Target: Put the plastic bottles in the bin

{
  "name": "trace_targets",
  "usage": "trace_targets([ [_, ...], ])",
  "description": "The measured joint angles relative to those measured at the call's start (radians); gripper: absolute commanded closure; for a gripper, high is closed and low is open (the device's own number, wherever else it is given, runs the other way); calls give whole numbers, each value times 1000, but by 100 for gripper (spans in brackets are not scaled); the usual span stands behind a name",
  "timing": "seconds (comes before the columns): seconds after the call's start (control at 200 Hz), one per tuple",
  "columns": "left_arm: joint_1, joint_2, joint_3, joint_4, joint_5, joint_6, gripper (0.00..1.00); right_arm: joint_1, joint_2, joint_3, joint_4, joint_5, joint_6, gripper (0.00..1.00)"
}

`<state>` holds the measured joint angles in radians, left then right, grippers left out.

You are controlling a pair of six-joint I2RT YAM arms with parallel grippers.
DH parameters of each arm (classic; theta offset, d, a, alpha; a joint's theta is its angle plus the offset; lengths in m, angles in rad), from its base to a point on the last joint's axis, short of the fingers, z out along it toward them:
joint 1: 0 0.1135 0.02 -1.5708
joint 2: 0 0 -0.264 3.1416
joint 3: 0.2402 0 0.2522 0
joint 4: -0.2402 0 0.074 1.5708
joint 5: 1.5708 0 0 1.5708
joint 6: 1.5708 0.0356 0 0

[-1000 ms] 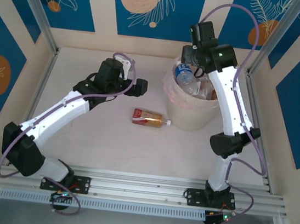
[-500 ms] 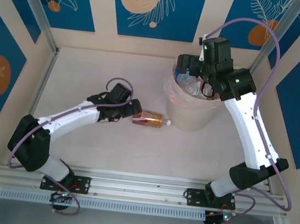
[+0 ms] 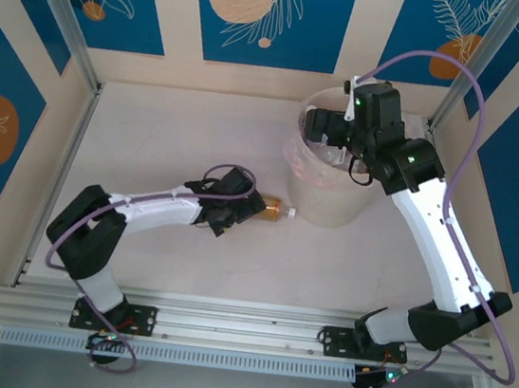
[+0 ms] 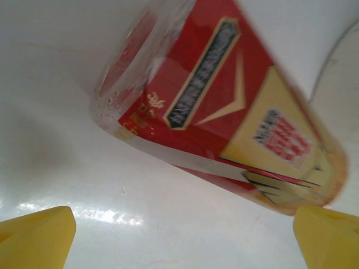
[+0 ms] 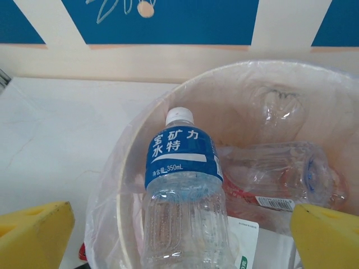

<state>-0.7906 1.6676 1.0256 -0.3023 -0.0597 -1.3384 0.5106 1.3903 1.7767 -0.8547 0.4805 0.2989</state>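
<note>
The clear red-labelled plastic bottle (image 4: 224,112), just ahead of the spread-wide left gripper (image 4: 184,238), is best pinched gently around its middle.

A lab robot cell: aluminium rails (image 3: 241,330), printed backdrop panels (image 3: 264,13).

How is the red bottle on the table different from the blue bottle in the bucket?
The red-label bottle lies on its side on the table; the blue-label bottle leans cap-up inside the bin. The red-label bottle's label is red and gold; the blue-label bottle's is blue with white writing. The red-label bottle is alone; the blue-label bottle has other crushed bottles beside it. Both are clear plastic.
</note>
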Motion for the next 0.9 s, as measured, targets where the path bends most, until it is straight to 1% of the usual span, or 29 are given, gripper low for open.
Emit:
trace_targets([
  [0.12, 0, 43, 18, 15, 6, -14, 0, 0, -39, -20, 26, -19, 0, 1],
  [0.325, 21, 91, 108, 40, 7, -13, 2, 0, -84, -66, 60, -49, 0, 1],
  [0.485, 50, 142, 148, 51, 6, 2, 5, 1, -89, -85, 79, -63, 0, 1],
  [0.635, 67, 189, 208, 48, -7, 22, 3, 1, -89, -90, 85, -76, 0, 1],
  [0.9, 93, 288, 404, -59, -86, 105, 2, 6, -90, -91, 85, -82, 0, 1],
])
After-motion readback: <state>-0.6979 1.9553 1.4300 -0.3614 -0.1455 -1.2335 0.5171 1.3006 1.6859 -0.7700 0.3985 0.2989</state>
